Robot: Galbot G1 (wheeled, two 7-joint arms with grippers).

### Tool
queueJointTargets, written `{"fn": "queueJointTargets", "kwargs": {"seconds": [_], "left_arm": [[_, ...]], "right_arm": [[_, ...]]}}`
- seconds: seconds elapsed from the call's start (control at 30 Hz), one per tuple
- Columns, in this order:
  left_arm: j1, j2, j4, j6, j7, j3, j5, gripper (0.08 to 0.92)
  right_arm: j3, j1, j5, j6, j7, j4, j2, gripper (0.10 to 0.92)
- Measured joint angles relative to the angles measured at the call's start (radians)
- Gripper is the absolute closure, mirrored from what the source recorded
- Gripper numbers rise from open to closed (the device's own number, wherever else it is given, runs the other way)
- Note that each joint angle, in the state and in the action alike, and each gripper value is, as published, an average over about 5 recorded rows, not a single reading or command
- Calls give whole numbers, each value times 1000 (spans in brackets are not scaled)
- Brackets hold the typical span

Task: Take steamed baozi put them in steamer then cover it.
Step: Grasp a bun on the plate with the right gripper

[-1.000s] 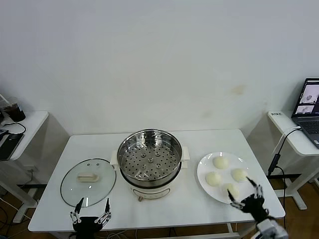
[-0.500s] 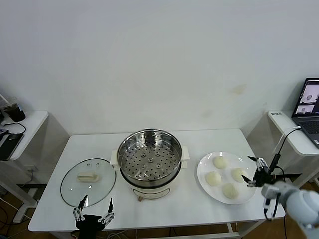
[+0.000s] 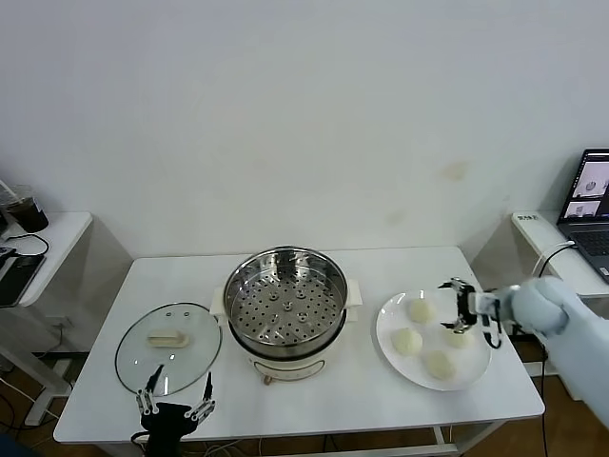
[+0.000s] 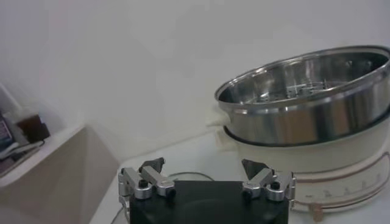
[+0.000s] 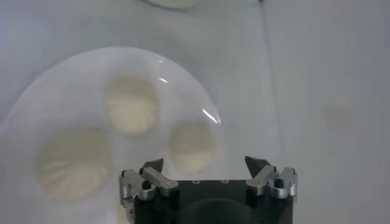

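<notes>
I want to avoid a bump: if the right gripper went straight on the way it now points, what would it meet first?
Probably the back baozi just ahead of the open right gripper, on the white plate; height is hard to judge.

We are seeing bare white tabletop (image 3: 371, 381) lying in front of the round stainless-steel steamer (image 3: 285, 307), and narrow strips on either side of it. The round clear glass lid (image 3: 168, 347) is taking up the left part, the flat white round plate (image 3: 392, 309) with four cream-white buns (image 3: 407, 342) the right. Our right gripper (image 3: 455, 306), jaws spread, is hanging over that plate; our left gripper (image 3: 176, 392), also spread, is sitting at the near edge by the lid.
</notes>
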Motion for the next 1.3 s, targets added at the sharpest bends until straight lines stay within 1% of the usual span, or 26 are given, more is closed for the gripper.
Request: {"fn": "queueJointTargets", "kwargs": {"seconds": [0.27,0.7,0.93,1.17,1.23,1.3], "left_arm": [[-13,-6,-9,12,3,-3,8,177],[-34,-2,-3,19,6,-10,12,177],[-44,3,-2,20,6,-14,13,177],[-48,6,-4,21,7,-15,14,177],[-49,7,-4,21,7,-15,15,177],[-49,7,-4,21,7,-15,15,177]], "right_arm": [[-250,211,-13,8,-104,-186,98,203],[-391,357,-76,2,-149,-419,234,202],[-423,380,-89,-3,-157,-495,284,203],[-442,399,-97,-8,-157,-536,320,203],[-446,401,-97,-8,-158,-542,327,210],[-451,404,-98,-9,-161,-547,331,237]]}}
